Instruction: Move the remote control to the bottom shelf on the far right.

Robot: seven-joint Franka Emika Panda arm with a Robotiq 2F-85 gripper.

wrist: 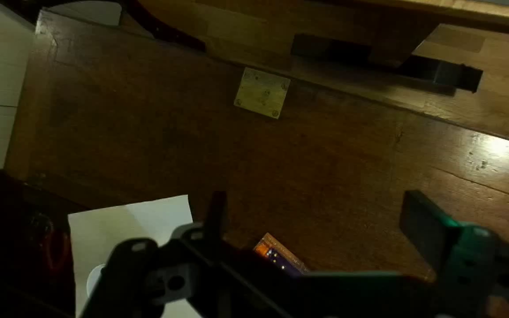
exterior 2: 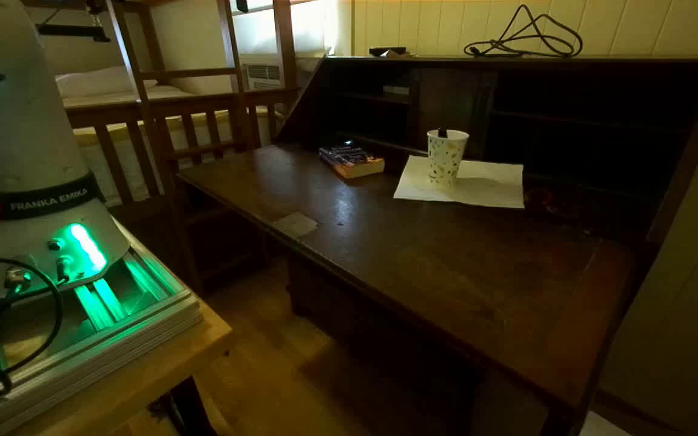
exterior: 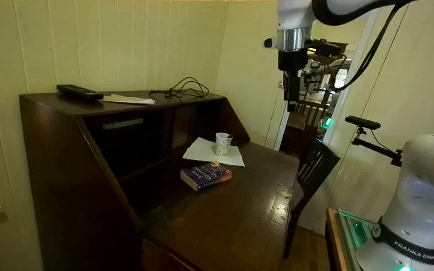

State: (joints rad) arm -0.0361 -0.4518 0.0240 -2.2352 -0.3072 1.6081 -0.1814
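Note:
The remote control (exterior: 79, 91), a slim black bar, lies flat on top of the desk hutch at its end beside white papers. It also shows partly at the top edge in an exterior view (exterior 2: 387, 51). It is out of the wrist view. The bottom shelf at the far right (exterior 2: 597, 158) is a dark compartment in the hutch. Its inside is too dark to make out. My gripper (exterior: 291, 105) hangs high above the desk, well away from the remote. In the wrist view the gripper (wrist: 314, 207) has its fingers wide apart with nothing between them.
A dark-blue book (exterior: 206, 175) lies on the desk surface (exterior: 239, 210). A speckled cup (exterior: 223, 145) stands on a white sheet (exterior: 236, 156). A black cable (exterior: 187, 90) and white papers (exterior: 128, 99) lie on the hutch top. A chair (exterior: 311, 177) stands at the desk's side.

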